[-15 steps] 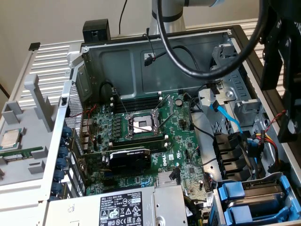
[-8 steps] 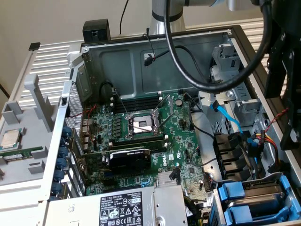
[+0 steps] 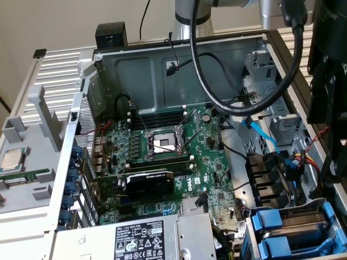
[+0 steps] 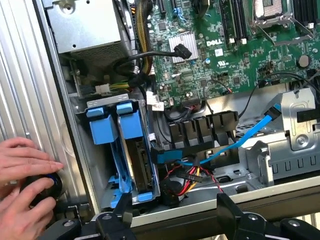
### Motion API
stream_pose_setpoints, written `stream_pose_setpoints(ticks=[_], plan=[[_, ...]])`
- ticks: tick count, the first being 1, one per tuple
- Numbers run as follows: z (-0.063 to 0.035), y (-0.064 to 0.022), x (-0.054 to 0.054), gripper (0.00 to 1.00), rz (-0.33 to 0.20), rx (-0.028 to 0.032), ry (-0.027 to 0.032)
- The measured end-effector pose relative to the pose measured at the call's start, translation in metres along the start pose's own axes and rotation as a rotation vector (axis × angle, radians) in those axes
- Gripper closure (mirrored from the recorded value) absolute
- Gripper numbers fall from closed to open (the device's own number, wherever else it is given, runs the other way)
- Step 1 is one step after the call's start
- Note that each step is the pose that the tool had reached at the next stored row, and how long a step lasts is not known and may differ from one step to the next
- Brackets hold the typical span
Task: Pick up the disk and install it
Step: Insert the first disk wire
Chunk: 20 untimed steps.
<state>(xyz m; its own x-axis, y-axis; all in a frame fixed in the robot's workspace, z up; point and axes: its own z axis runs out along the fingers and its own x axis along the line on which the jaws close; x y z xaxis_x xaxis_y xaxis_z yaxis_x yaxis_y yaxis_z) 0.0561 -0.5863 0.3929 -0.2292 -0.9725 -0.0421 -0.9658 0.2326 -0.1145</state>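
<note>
My gripper (image 4: 176, 212) is open, its two black fingers (image 4: 125, 207) wide apart with nothing between them. It hovers over the case's edge, just outside the drive cage (image 4: 100, 150). Two blue carrier handles (image 4: 129, 120) stand side by side in that cage. Behind one handle a dark slab (image 4: 141, 165) sits between blue rails. It may be the disk seen edge-on, but I cannot tell. In the exterior view the same blue carriers (image 3: 287, 233) are at the lower right, below the arm's dark wrist (image 3: 329, 81).
A person's hands (image 4: 25, 175) rest on a black knob beside the case wall. The green motherboard (image 3: 168, 157), black SATA connectors (image 4: 200, 130), blue cable (image 4: 250, 130) and red-yellow wires (image 4: 195, 175) crowd the cage. The labelled power supply (image 3: 141, 238) lies alongside. A CPU chip (image 3: 13, 158) sits outside.
</note>
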Motion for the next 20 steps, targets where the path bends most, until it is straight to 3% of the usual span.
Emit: stream_pose_setpoints(ticks=[9,17,20], plan=[[0.0168,-0.0013,-0.002,0.23,0.055,0.0021,0.0066],[0.0207,0.002,-0.01,0.23,0.069,0.0026,0.0079],[0.0259,0.0029,-0.01,0.23,0.096,0.0037,0.0113]])
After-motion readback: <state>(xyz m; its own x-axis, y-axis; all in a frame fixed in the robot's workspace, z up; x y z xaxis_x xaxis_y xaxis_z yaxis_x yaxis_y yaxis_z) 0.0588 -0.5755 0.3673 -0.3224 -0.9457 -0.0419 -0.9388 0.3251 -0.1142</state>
